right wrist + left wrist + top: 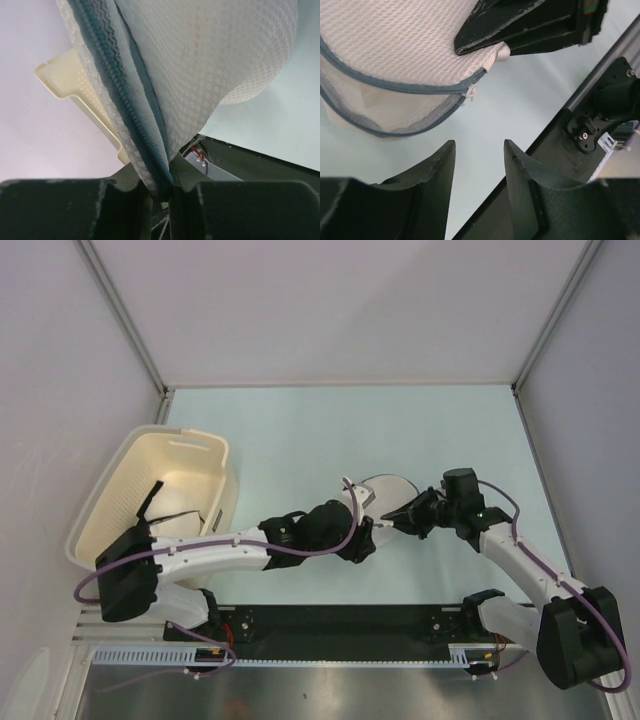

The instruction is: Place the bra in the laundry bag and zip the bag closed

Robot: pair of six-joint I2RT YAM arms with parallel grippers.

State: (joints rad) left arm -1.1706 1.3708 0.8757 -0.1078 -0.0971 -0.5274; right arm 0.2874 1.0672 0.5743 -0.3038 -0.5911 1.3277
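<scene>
Bag [395, 40] rim pinched shut in right end effector [160, 186], likely anchoring it so the zipper can run. Left end effector [479, 146] open, empty, just below pull [469, 93]. Bra [367, 102] apparently inside, zipper part open.

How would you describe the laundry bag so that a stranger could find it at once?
On the pale table, right of the cream basket, a round pouch is pinched by the right end effector. Unlike the rigid slotted basket, it is soft white mesh with a blue-grey zipper.
</scene>
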